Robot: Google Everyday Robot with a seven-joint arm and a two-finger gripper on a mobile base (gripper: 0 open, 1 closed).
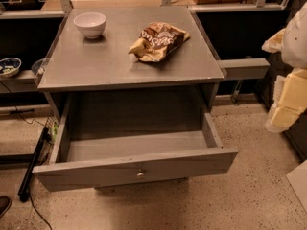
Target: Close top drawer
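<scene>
Top drawer (136, 169): pulled far out, knob (140, 174) at front centre.
Worktop (96, 63): above the drawer, carrying a white bowl (89, 24) and a snack bag (159, 41).
Claw (283, 111): right of the drawer, apart from it; open.

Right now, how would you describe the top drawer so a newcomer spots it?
Find the grey cabinet carrying a white bowl and a snack bag; the gripper hangs off to its right. Directly under the top sits the top drawer. It alone juts out open, its wide front bearing one small round knob.
</scene>
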